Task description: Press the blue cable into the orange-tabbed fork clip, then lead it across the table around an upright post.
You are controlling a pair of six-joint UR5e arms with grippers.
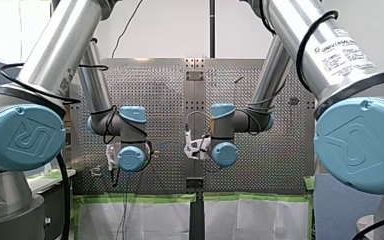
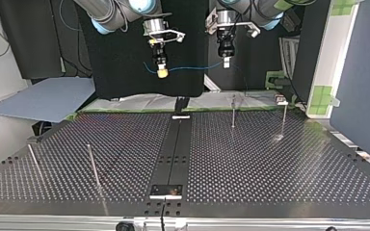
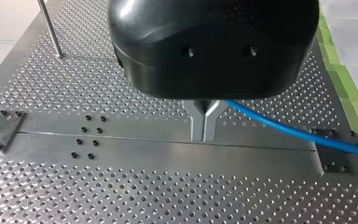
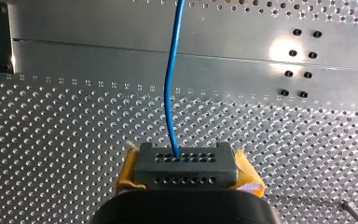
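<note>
Right, front view: both arms hang over the perforated tabletop [image 1: 160, 95]; "UNIVERSAL ROBOTS" reads on my right arm.
Top view: blue cable [image 2: 192, 68] spans mid-air between right gripper [image 2: 162, 73] (yellow pads) and left gripper [image 2: 226, 62], above the far edge. Upright posts [image 2: 232, 111] stand left and right; the middle is bare.
Left wrist view: metal fingers [image 3: 198, 126] together, pinching the cable; green tape [image 3: 342, 86] marks the edge.
Right wrist view: pads [image 4: 129, 172] clamped on the cable.
</note>
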